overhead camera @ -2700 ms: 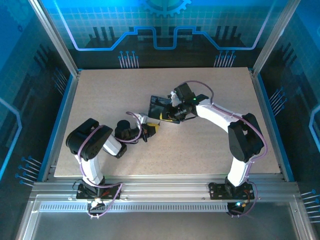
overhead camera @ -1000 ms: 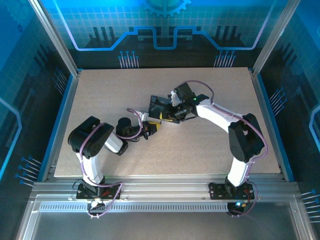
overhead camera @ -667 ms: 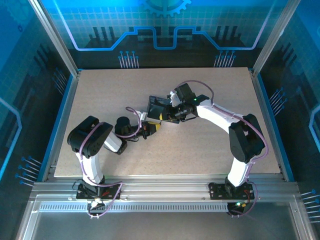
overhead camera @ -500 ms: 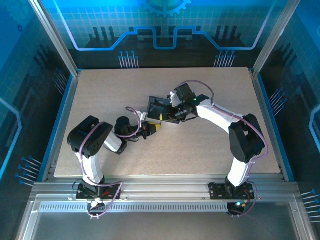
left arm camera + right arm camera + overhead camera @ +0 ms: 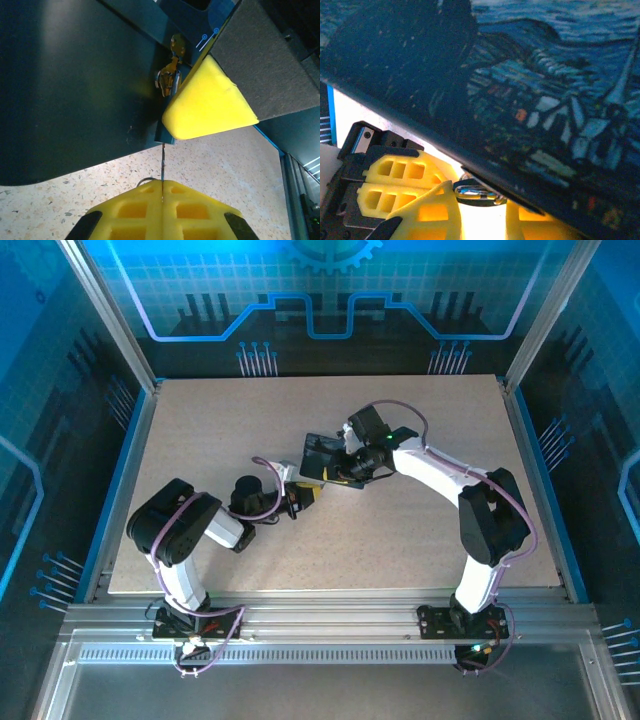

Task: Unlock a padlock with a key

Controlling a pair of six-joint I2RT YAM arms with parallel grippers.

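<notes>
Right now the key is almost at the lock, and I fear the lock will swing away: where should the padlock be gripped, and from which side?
Pinch the padlock by its short body, across its sides, coming from the side away from the box wall it hangs against. The blade of the key points at its near end, so that end should probably stay free.

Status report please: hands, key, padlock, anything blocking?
Left hand shut on the key. Right hand at the box, grip unclear. Key tip short of the padlock, not inserted. Right finger crowds the padlock.
</notes>
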